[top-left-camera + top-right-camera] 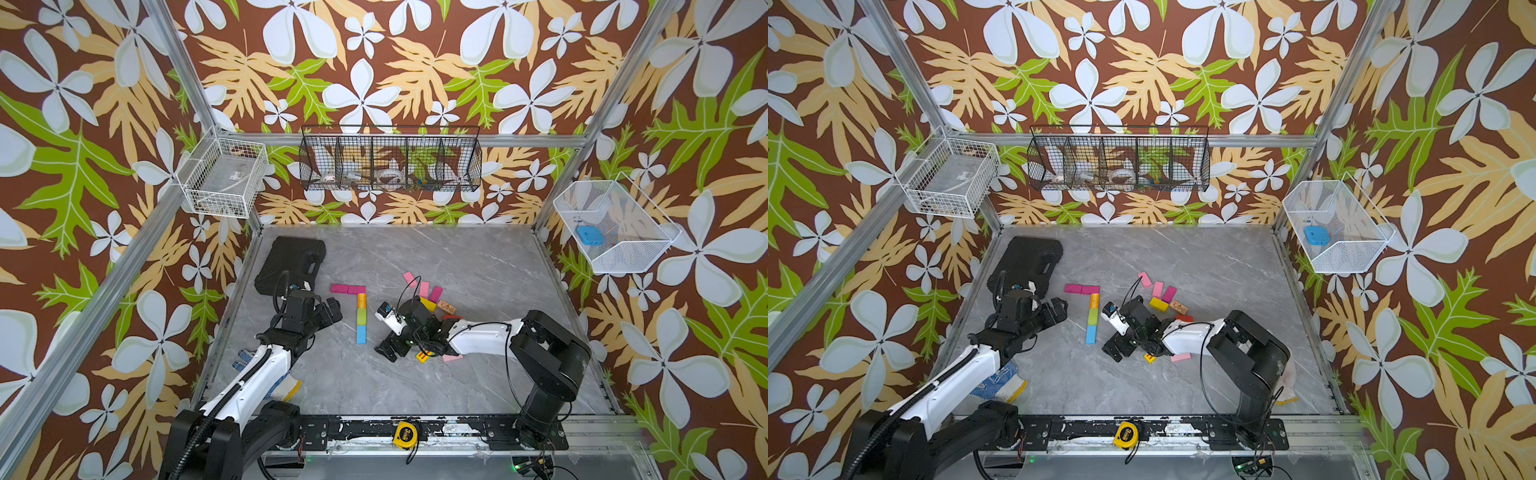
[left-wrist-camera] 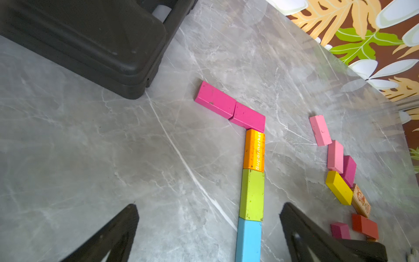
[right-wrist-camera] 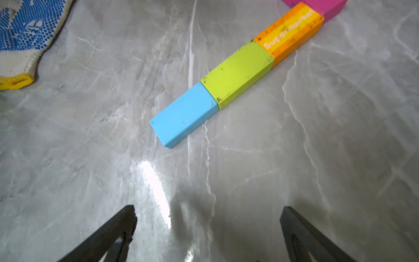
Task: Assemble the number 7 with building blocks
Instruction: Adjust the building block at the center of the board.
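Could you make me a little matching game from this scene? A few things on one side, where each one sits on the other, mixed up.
1 blue block
2 orange block
3 tape measure
4 black case

A on the front rail
B bottom end of the 7's stem
C far side of the table, away from the 7
D top of the stem, touching the magenta bar

Pairs: 1-B, 2-D, 3-A, 4-C

wallpaper (image 1: pixel 415 54): brown floral | tabletop (image 1: pixel 478 270): grey marble, glossy | aluminium frame (image 1: pixel 532 140) | black wire basket (image 1: pixel 457 162): back wall
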You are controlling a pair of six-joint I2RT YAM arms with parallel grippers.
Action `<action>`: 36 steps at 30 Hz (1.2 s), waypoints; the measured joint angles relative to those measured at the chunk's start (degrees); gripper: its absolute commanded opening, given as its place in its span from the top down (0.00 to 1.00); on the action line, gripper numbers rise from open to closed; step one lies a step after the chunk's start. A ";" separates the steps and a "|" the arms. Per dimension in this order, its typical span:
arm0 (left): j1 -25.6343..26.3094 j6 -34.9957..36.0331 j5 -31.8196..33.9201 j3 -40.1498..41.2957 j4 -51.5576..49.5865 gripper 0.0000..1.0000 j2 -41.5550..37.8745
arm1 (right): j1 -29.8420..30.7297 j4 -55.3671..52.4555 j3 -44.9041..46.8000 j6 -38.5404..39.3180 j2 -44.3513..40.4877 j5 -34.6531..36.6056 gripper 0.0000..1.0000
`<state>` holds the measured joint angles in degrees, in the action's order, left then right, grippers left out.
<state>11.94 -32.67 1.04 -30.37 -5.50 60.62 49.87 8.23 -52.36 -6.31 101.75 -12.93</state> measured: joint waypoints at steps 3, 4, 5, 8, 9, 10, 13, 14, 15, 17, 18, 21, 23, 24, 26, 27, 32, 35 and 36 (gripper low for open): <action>0.00 0.02 0.02 -1.60 0.70 0.03 1.64 | -0.11 -2.43 -4.70 0.28 1.22 1.66 0.01; 0.00 0.02 0.02 -2.21 1.14 0.05 2.49 | -0.24 -3.28 -6.08 0.33 1.84 2.14 0.01; -0.02 0.02 -0.02 -3.10 1.64 0.08 3.80 | -0.39 -4.31 -7.72 0.31 2.64 2.62 0.01; -0.15 0.15 -0.39 -5.99 3.65 0.14 8.48 | -1.27 -6.54 -11.21 0.20 4.22 2.91 0.02; -0.15 0.24 -1.07 -7.04 4.28 0.17 10.25 | -1.62 -6.93 -12.00 0.07 4.48 2.89 0.02; -0.20 0.33 -1.57 -8.07 4.92 0.20 11.98 | -2.03 -7.32 -12.59 -0.24 4.68 2.86 0.02; -0.44 1.31 -2.62 -12.00 6.10 0.32 17.84 | -4.00 -8.28 -14.21 -1.07 5.20 2.84 0.03; -0.59 1.36 -3.02 -13.57 6.71 0.39 20.15 | -4.76 -8.39 -14.53 -1.27 5.31 2.82 0.03; -0.70 1.57 -2.89 -15.10 6.82 0.46 22.16 | -5.49 -8.59 -14.64 -1.57 5.29 2.84 0.03; -0.94 2.03 -2.60 -17.97 6.71 0.57 25.62 | -6.45 -8.74 -14.49 -2.12 5.11 3.06 0.03; -1.03 2.45 -2.16 -19.45 6.62 0.61 27.28 | -6.73 -8.87 -14.29 -2.10 4.94 2.89 0.04; -1.31 3.19 -0.35 -23.85 5.68 0.71 32.00 | -7.67 -9.18 -13.49 -2.01 4.15 2.82 0.04; -1.57 4.55 0.81 -26.45 4.57 0.75 34.86 | -8.39 -9.11 -12.87 -2.01 3.58 2.89 0.04; -1.75 4.66 1.27 -27.47 3.96 0.78 36.11 | -8.79 -9.14 -12.57 -1.99 3.28 2.82 0.04; -2.29 5.86 2.01 -28.94 2.82 0.79 38.01 | -9.49 -9.09 -12.13 -1.99 2.80 2.86 0.04; -2.62 6.01 2.43 -29.59 2.25 0.79 38.86 | -9.77 -9.07 -11.91 -1.99 2.56 2.89 0.04; -3.67 8.07 3.74 -32.41 0.11 0.82 41.92 | -10.47 -8.72 -10.95 -1.75 1.79 2.75 0.04; -4.15 9.01 3.85 -33.83 -0.85 0.84 43.58 | -10.86 -8.68 -10.64 -1.68 1.46 2.82 0.04; -4.24 9.27 3.85 -34.18 -1.22 0.84 44.06 | -10.97 -8.63 -10.54 -1.53 1.29 2.82 0.04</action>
<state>7.70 -23.40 4.89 -64.55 -6.72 104.68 38.89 -0.40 -62.89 -7.84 103.04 -10.11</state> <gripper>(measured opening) 0.162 0.959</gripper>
